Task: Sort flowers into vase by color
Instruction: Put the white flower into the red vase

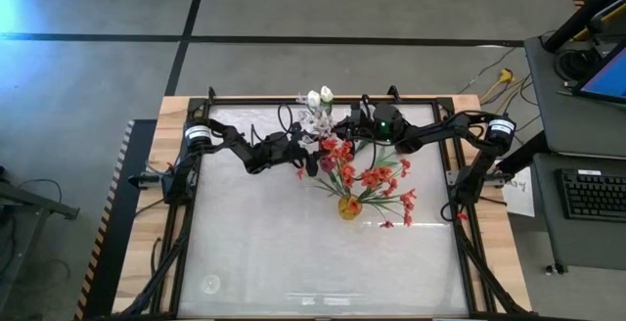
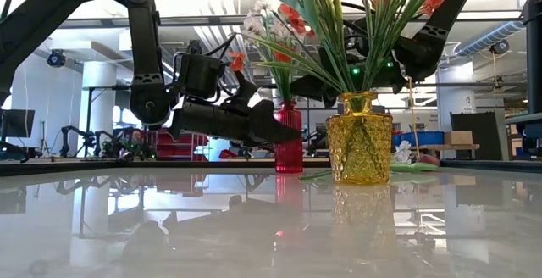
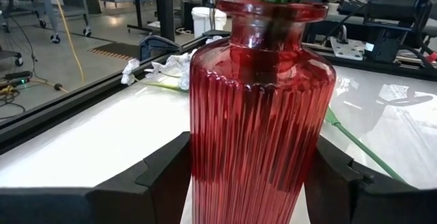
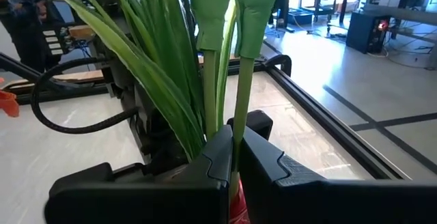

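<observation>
— Flowers first: where are they?
— Red-orange blossom clusters (image 1: 367, 176) fill the yellow vase (image 2: 359, 139), which stands near the middle of the tabletop (image 1: 293, 252). Behind it, the red vase (image 3: 259, 115) holds more green stems, with white tulips (image 1: 320, 97) and pale sprays above it. A few flowers lie on the tabletop by the far edge, seen in the left wrist view.
— And the two arms?
— Both reach in toward the red vase from opposite sides.
— The left hand (image 3: 252, 183)?
— Spread wide, one finger on each side of the red vase's ribbed body, right against the glass.
— The right hand (image 4: 235, 157)?
— Pressed together, pinching a green stem (image 4: 242, 94) just above the red vase's mouth, among long leaves.
</observation>
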